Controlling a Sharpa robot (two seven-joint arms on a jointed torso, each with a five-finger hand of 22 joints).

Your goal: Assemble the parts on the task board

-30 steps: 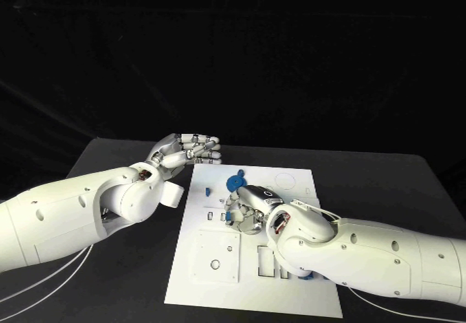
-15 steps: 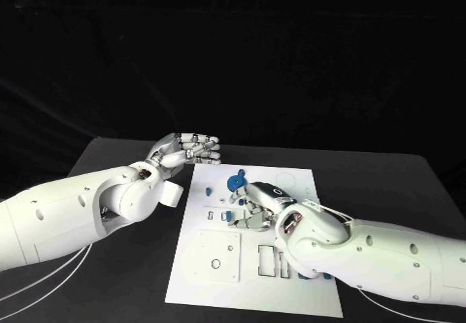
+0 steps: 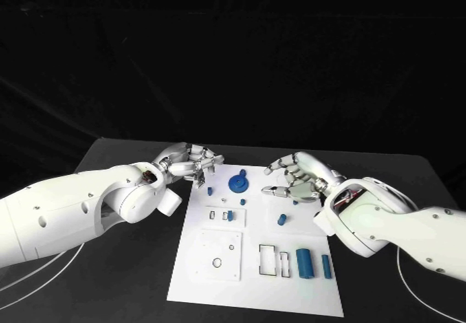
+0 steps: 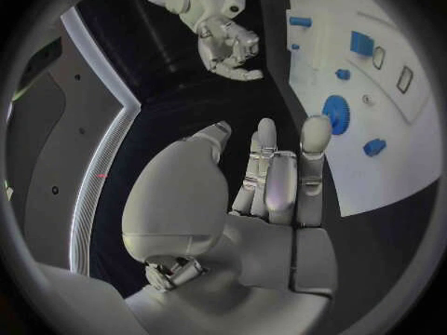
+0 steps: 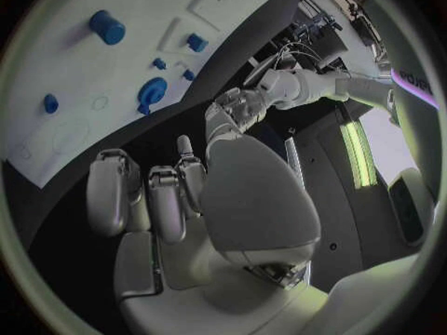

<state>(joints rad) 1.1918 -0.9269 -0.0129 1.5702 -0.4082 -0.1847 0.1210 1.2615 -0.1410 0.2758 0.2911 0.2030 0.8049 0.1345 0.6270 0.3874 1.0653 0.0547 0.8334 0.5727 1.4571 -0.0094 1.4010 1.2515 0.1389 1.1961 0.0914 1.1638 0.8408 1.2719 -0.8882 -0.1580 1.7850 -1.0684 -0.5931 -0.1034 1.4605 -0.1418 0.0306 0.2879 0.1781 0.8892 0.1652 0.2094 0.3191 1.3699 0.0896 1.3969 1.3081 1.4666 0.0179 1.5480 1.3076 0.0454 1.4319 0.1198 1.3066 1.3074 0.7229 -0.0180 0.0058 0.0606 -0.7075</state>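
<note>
The white task board (image 3: 254, 269) lies in the middle of the table. On its far part lie a blue gear (image 3: 238, 182), a small blue block (image 3: 210, 191) and a tiny peg (image 3: 242, 200). A blue piece (image 3: 230, 215) stands in a slot, and another (image 3: 281, 219) sits mid-board. Two blue cylinders (image 3: 305, 262) lie near the right edge. My left hand (image 3: 192, 161) hovers at the board's far left corner, holding nothing, fingers partly curled (image 4: 279, 179). My right hand (image 3: 296, 180) hangs over the far right part, fingers loosely curled (image 5: 163, 193) and apart, nothing in them.
The black table (image 3: 116, 269) shows bare on both sides of the board. My white left forearm (image 3: 68, 208) lies across the table's left side, and my right forearm (image 3: 398, 225) crosses the right. Rectangular cut-outs (image 3: 267, 259) mark the board's near half.
My right hand has lifted off the board's middle and drawn back to the far right, uncovering the blue pieces there. My left hand has moved slightly toward the board's corner.
</note>
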